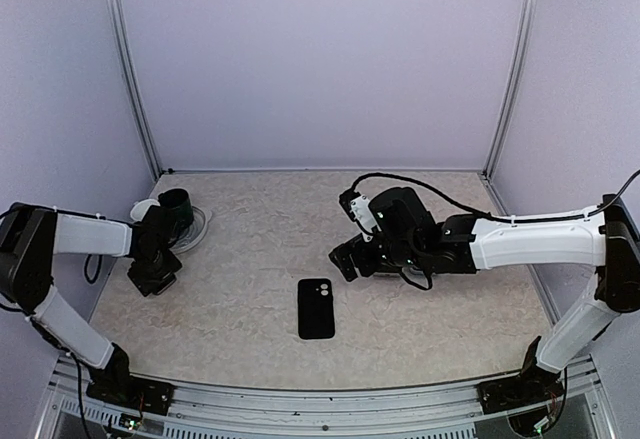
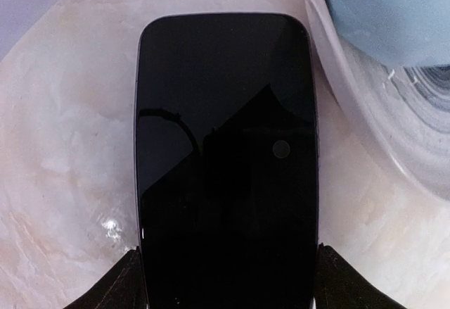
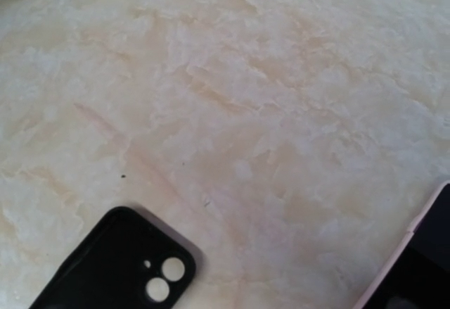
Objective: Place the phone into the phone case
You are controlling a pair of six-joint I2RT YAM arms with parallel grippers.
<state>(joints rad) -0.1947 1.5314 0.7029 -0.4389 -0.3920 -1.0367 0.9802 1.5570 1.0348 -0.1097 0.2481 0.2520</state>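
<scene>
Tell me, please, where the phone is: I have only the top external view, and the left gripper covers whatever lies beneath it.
Observer: In the left wrist view the phone lies flat on the table, glossy dark face up, directly under the left gripper.
Operator: Is it gripped?
Observer: The fingers stand at its two long edges. They press on it.
Operator: And is the case ready to receive it?
Observer: In the right wrist view the phone case is empty: the table shows through its camera cutout.
</scene>
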